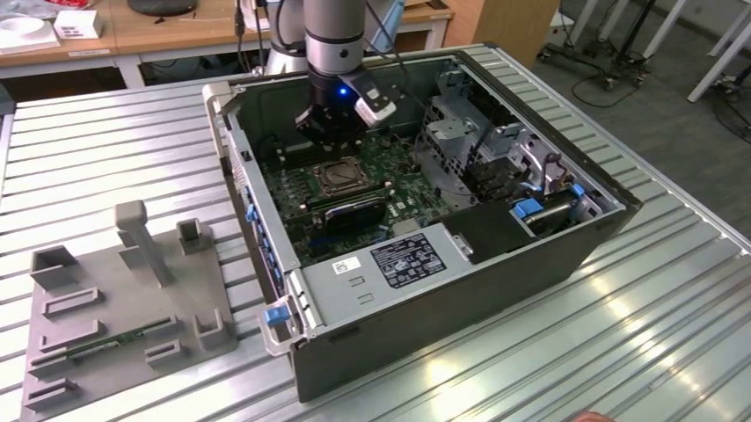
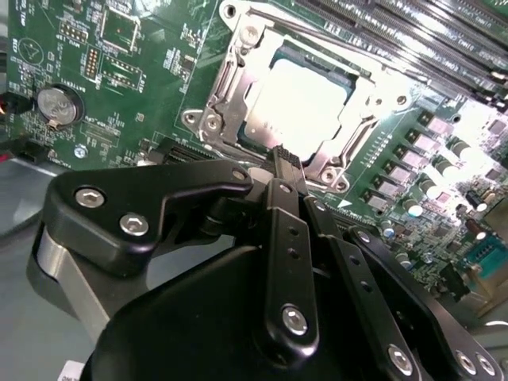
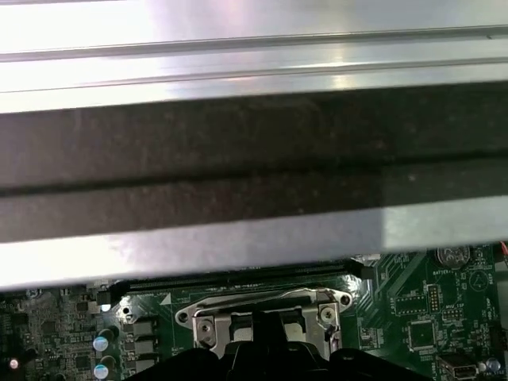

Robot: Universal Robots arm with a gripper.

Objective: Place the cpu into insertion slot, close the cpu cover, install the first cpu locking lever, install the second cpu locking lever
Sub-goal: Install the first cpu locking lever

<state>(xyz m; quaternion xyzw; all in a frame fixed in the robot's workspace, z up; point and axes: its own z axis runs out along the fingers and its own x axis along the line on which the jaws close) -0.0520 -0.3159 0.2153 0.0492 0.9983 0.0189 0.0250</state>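
1. In the second wrist view we see the cpu (image 2: 298, 107), a small flat square chip with a pale silver-tan metal top. It already lies in the socket of the green motherboard (image 2: 143, 71), so we judge the first step as done.

2. The cpu cover (image 2: 230, 99), a thin silvery metal frame plate with a square window, lies flat around the chip, and the chip shows through its window. We judge the cover as closed, or very nearly so.

3. About the two locking levers we cannot tell from these pictures if they are latched. We therefore count this part as still open work.

4. The black gripper (image 2: 284, 163) stands just at the near edge of the cover. Its fingers (image 2: 287, 230) are drawn together, with nearly no gap between them, and we see nothing held. If the tips touch the frame or stay a little above it, we cannot tell.

5. In the exterior view the arm reaches down into the open dark computer case (image 1: 470, 290), which lies on a ribbed metal table (image 1: 105, 158), and the gripper (image 1: 332, 141) hangs over the socket.

6. Edges and room: the case wall is near to the socket on one side, as the first wrist view shows with the dark wall (image 3: 254, 159) just beyond the cover (image 3: 262, 305). The long memory slots (image 2: 413, 36) run close beside the socket on another side. A silvery metal drive cage (image 1: 470, 141) stands at the exterior view's right. We judge that the free way is mostly upward.
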